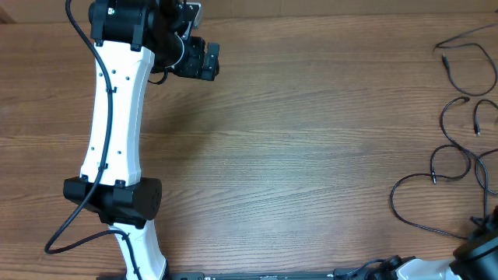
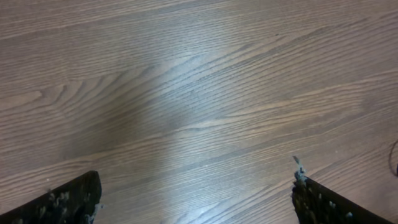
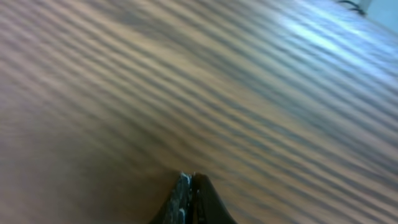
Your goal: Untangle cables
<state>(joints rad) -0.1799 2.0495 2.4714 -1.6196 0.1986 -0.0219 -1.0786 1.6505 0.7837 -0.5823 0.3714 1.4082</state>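
The cables [image 1: 459, 117] are thin black strands lying in loose curves and loops at the right side of the wooden table in the overhead view, with small plug tips showing. My left gripper [image 2: 196, 196] is open and empty over bare wood at the far left back; in the overhead view its head [image 1: 198, 58] sits near the top edge. My right gripper [image 3: 189, 180] is shut with nothing visible between its fingers; its view is blurred. Only part of the right arm [image 1: 482, 249] shows at the bottom right corner, close to the lowest cable loop.
The white left arm [image 1: 117, 117] stretches from its base at the bottom left to the back of the table [image 1: 296, 155]. A thicker black cord [image 1: 70, 225] hangs by its base.
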